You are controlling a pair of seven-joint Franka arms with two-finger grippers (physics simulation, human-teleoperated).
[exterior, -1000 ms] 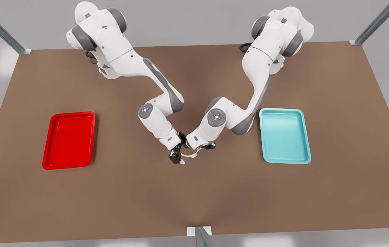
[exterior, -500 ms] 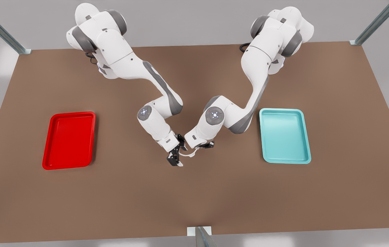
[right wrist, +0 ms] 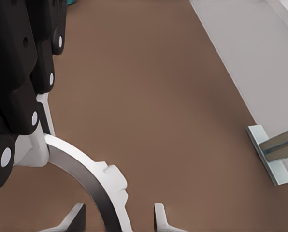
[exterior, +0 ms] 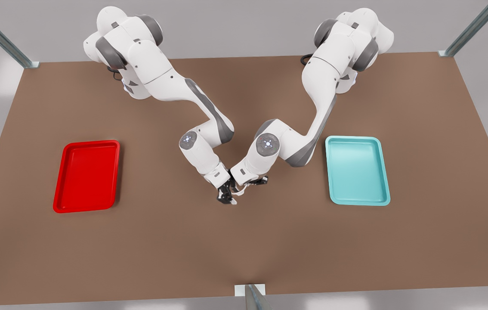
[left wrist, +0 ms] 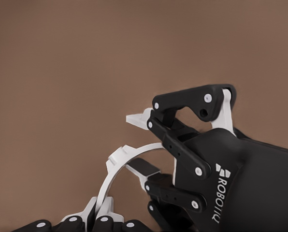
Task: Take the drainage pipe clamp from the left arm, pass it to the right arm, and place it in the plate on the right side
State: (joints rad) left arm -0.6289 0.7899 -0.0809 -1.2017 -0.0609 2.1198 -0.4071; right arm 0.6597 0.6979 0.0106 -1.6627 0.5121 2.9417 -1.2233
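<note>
Pipe clamp (exterior: 240, 190), a thin white half-ring, hangs above the brown table (exterior: 244, 245) between two meeting grippers. The left gripper (exterior: 256, 182) is clamped on one end of it, as its own wrist view shows (left wrist: 99, 213). The right gripper (exterior: 228, 197) straddles the curved strip (right wrist: 86, 174), its fingers apart on either side (right wrist: 119, 215) and not pressed together on it. The red plate (exterior: 87, 175) lies well off beyond the right gripper. The teal tray (exterior: 357, 170) lies well off beyond the left gripper.

Drainage pipe clamp (left wrist: 116, 166) partly hidden behind right hand (left wrist: 173, 159).
</note>
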